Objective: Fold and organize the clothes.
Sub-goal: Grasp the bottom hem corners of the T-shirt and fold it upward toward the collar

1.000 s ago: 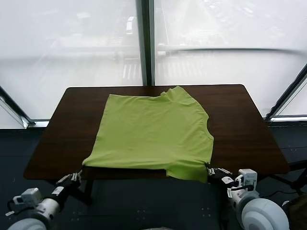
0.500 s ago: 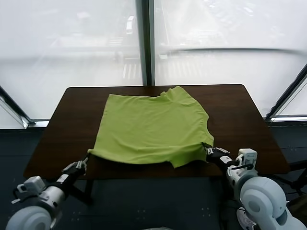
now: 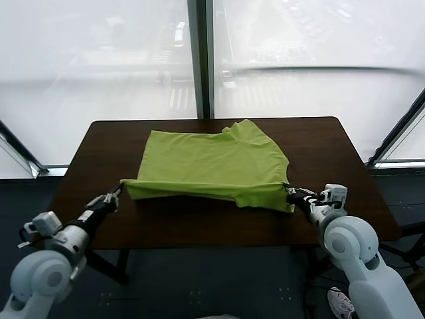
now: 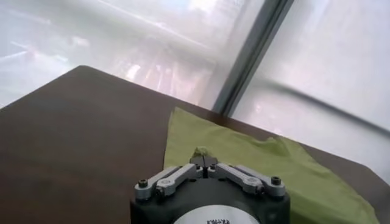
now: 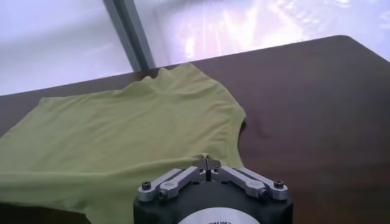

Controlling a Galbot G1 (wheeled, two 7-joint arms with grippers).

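The clothes are one lime-green T-shirt [image 3: 216, 159] spread on the dark brown table [image 3: 339, 153], neck to the right. Its near edge is lifted off the table and stretched between my two grippers. My left gripper [image 3: 120, 189] is shut on the near left corner of the shirt [image 4: 201, 152]. On the opposite side, my right gripper [image 3: 287, 191] is shut on the near right corner by the sleeve [image 5: 206, 159]. The raised edge [image 3: 199, 188] hangs in a fold above the table, while the far half of the T-shirt [image 5: 122, 122] still lies flat.
The table's bare dark top [image 3: 199, 226] lies in front of the lifted edge. Behind the table stand frosted windows with a dark vertical post [image 3: 201, 60]. A shoe [image 3: 339, 302] lies on the floor at the right.
Both grippers have moved from the table's front edge away from me, the left one rising and the right one sinking a little, carrying the shirt's near edge over the table.
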